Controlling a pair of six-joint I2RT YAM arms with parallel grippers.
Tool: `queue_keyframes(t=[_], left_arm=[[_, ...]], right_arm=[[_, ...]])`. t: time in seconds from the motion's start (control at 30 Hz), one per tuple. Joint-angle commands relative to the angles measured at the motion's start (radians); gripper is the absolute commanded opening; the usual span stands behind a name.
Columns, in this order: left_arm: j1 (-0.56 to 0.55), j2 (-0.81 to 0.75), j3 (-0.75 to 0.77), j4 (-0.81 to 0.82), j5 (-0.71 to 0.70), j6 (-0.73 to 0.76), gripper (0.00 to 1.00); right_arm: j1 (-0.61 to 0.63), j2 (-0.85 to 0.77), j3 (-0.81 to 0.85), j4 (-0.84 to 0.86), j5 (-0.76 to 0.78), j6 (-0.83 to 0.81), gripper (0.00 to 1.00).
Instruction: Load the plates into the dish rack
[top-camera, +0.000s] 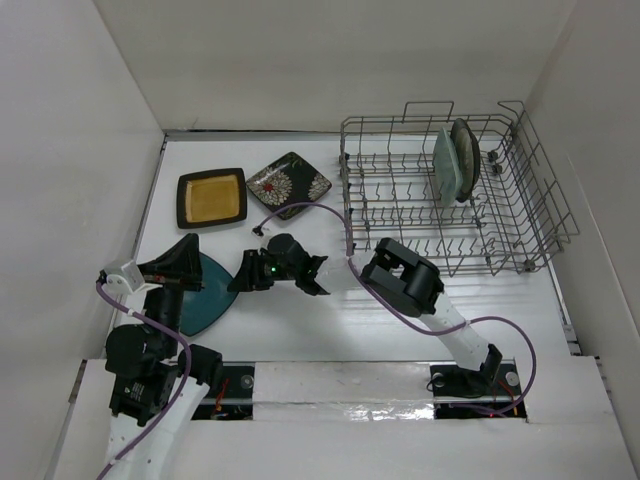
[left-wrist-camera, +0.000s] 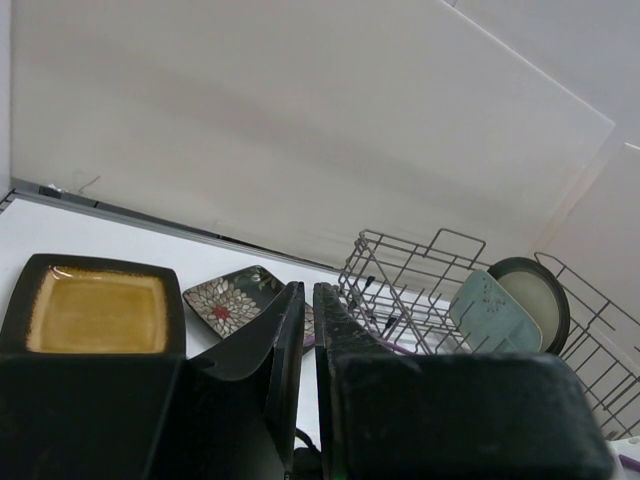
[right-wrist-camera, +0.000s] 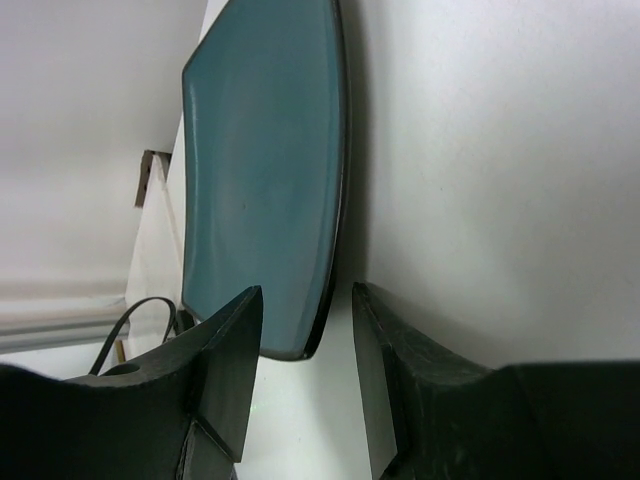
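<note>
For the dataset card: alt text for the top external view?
The right tool is open at the edge of a teal plate at near left, with the left tool over its far side. A yellow-centred plate and a flowered plate lie farther back; a mint plate and a round plate stand in the rack, far right.

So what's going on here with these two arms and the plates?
A robot is loading plates into a rack. A mint plate and a cream plate already stand in it. The right tool is open around the edge of the teal plate on the table. The yellow plate and flowered plate lie on the table.
</note>
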Motion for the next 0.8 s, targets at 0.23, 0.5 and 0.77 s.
queue_keyframes(t=[0.23, 0.5, 0.77], left_arm=[[0.003, -0.014, 0.012, 0.042, 0.009, 0.008, 0.07], [0.003, -0.018, 0.012, 0.041, 0.007, 0.011, 0.07], [0.003, -0.029, 0.012, 0.042, 0.003, 0.014, 0.07]], right_arm=[[0.035, 0.058, 0.067, -0.151, -0.053, -0.043, 0.51], [0.035, 0.13, 0.139, -0.168, -0.11, -0.017, 0.45], [0.035, 0.142, 0.136, -0.153, -0.11, -0.007, 0.0]])
